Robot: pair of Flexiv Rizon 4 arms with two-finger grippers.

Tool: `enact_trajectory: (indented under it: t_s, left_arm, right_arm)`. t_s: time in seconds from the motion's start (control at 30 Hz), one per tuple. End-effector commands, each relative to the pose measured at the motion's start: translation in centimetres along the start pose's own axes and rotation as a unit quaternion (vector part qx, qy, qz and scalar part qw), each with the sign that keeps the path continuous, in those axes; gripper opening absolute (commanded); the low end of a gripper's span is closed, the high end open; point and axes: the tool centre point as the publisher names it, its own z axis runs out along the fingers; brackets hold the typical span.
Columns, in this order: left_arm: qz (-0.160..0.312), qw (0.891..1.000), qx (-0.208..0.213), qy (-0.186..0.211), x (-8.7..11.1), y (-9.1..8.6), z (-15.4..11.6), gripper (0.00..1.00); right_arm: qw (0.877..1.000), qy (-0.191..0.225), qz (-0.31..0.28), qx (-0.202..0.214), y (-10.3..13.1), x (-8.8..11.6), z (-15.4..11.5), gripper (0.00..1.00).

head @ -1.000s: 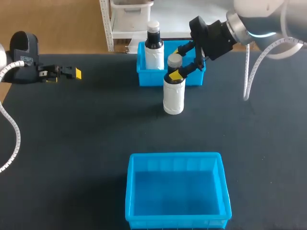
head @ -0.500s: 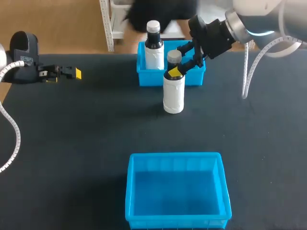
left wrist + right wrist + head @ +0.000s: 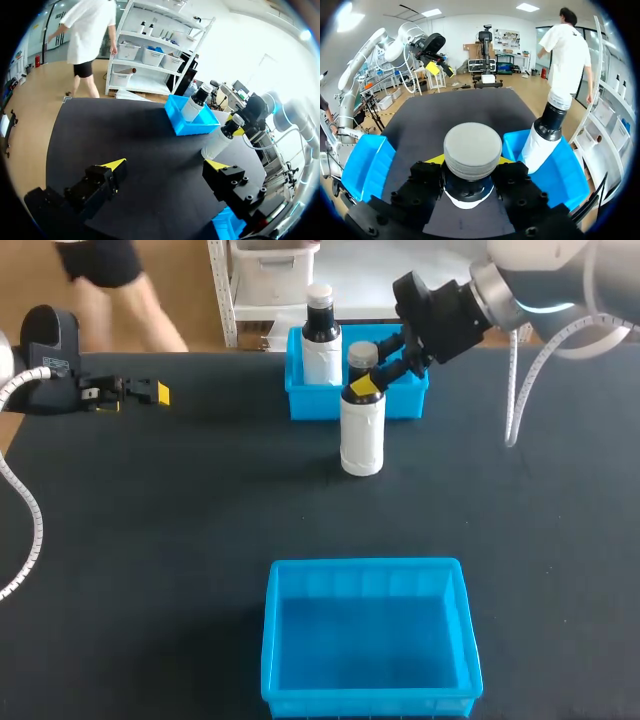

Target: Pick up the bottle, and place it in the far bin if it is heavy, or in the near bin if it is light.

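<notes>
right gripper (image 3: 366,378) has closed on its bottle (image 3: 362,435); all else is as it was.
at the table's left edge the left gripper (image 3: 165,166) hangs with its yellow-tipped fingers wide apart, nothing between them. bare black table (image 3: 150,540) runs from there towards the middle. the far bin (image 3: 405,406) sits at the far edge; a second white bottle (image 3: 321,350) with a black neck stands upright in its left end. just in front of that bin the white bottle with the grey cap is upright, close to the front wall; whether its base rests on the table cannot be told. the right gripper, coming in from the far right corner, is clamped on its black neck under the cap, a finger on each side. the near bin (image 3: 365,564) lies well apart at the near edge, with bare table between.
</notes>
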Motion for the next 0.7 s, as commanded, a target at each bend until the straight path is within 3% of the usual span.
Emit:
enact_trajectory:
  t_s: [0.03,0.17,0.4,0.57,0.7]
  left_arm:
    - [0.000,1.000,0.000,0.000,0.00,0.00,0.00,1.00]
    - [0.000,1.000,0.000,0.000,0.00,0.00,0.00,1.00]
    - [0.000,1.000,0.000,0.000,0.00,0.00,0.00,1.00]
    - [0.000,1.000,0.000,0.000,0.00,0.00,0.00,1.00]
    - [0.000,1.000,0.000,0.000,0.00,0.00,0.00,1.00]
  right_arm:
    - [1.000,-0.001,0.000,0.001,0.18,0.49,0.12,0.47]
    - [1.000,-0.001,0.003,-0.001,0.35,0.68,0.29,0.50]
    - [1.000,-0.002,0.004,-0.003,0.58,0.75,0.40,0.65]
    - [1.000,-0.003,0.005,-0.003,0.73,0.77,0.34,0.49]
    - [1.000,-0.003,0.006,-0.002,0.80,0.78,0.27,0.45]
